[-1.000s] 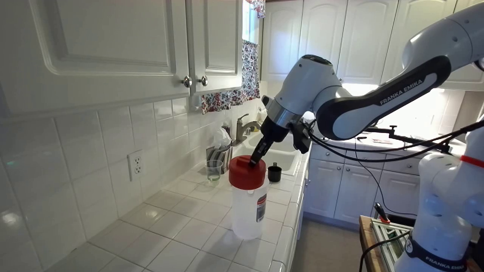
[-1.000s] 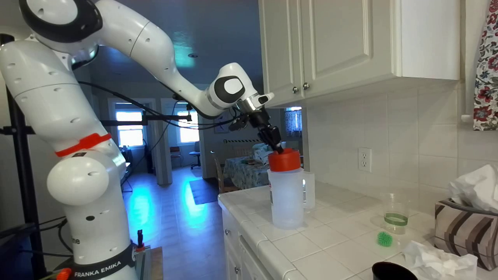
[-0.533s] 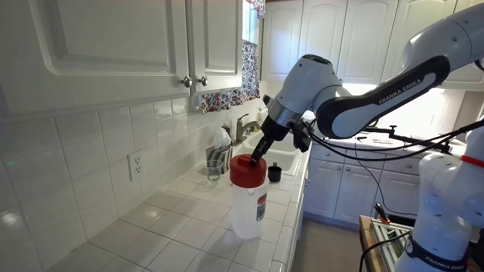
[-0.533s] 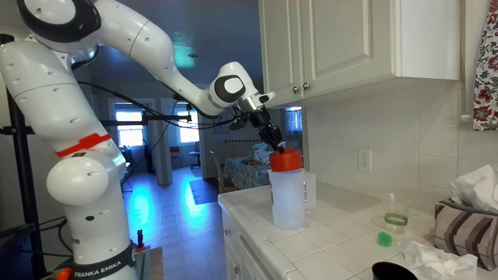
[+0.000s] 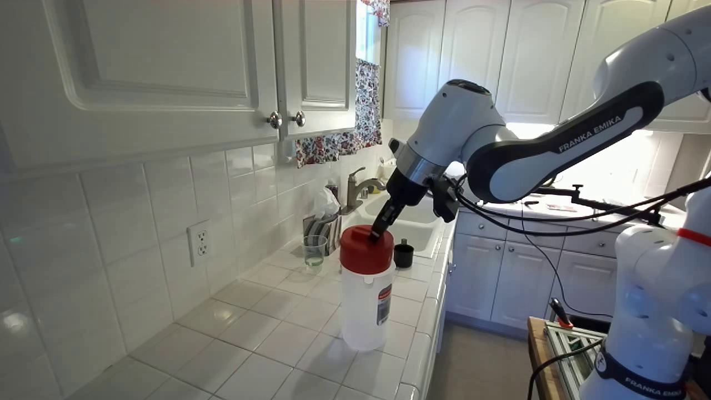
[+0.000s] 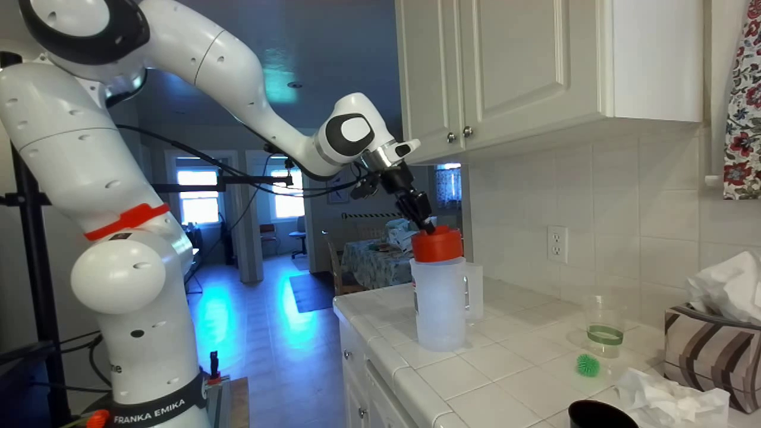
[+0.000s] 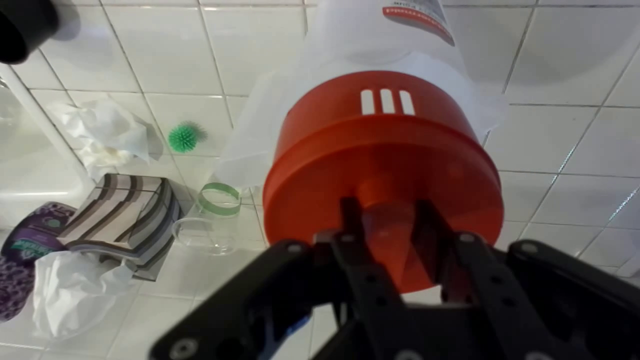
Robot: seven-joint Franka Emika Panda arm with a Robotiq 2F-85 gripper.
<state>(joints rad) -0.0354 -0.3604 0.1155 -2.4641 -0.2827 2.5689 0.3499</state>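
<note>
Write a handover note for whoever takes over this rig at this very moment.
Black two-finger gripper: shut on the raised ridge of the red round plastic lid.
Where: the lid is at the mouth of the translucent white plastic pitcher, which stands upright on the white tiled counter.
Done: the lid is gripped.
Left: the lid is not yet released; slots in its side show in the wrist view, so it may not be fully seated.

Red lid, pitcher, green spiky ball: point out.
Red lid (image 5: 366, 253), in an exterior view: side wall.
Pitcher (image 6: 440, 306), in an exterior view: middle of the body.
Green spiky ball (image 7: 183, 138), in the wrist view: its center.
</note>
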